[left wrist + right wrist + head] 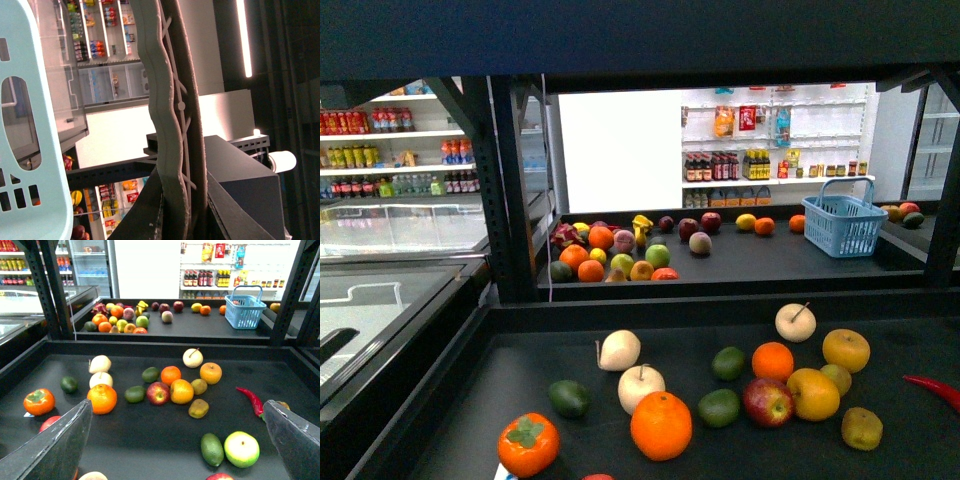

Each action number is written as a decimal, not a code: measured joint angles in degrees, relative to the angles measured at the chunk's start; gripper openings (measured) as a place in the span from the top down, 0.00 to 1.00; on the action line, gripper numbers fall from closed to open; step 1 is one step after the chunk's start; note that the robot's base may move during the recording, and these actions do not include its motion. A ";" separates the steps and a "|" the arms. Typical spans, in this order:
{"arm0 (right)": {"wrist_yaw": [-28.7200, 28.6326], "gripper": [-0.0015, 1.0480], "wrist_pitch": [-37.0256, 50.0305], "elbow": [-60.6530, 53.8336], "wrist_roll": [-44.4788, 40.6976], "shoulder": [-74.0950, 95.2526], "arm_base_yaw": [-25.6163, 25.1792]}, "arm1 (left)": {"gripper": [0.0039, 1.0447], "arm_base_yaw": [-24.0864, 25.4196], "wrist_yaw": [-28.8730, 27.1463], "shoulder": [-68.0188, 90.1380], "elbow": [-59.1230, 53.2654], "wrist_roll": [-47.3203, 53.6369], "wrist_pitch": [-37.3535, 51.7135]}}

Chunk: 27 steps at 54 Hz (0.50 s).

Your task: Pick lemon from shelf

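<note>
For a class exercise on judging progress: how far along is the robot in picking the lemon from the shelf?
Done: nothing yet; all the fruit lies on the shelf. In hand: the right gripper hangs open and empty above the near tier. The left gripper shows no fruit; open or shut is unclear. Left: find, reach and grasp the lemon, perhaps the yellow oval fruit on the far tier.

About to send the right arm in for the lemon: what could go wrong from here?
1. The likeliest lemon lies on the far tier beside an orange; the open right gripper must cross the crowded near tier and could knock fruit.
2. A yellow-orange apple nearby invites a wrong pick.
</note>
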 joint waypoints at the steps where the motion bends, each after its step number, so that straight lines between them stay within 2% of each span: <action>1: 0.02 0.02 0.00 0.00 0.00 0.00 0.00 | 0.89 0.00 0.22 0.15 0.02 -0.22 0.04; 13: 0.00 0.02 0.00 0.00 0.00 0.00 0.00 | 0.88 -0.17 0.66 0.83 0.02 -0.92 0.39; 27: 0.00 0.02 0.00 0.00 0.00 0.00 0.00 | 0.44 -0.20 0.68 0.94 0.22 -0.66 0.50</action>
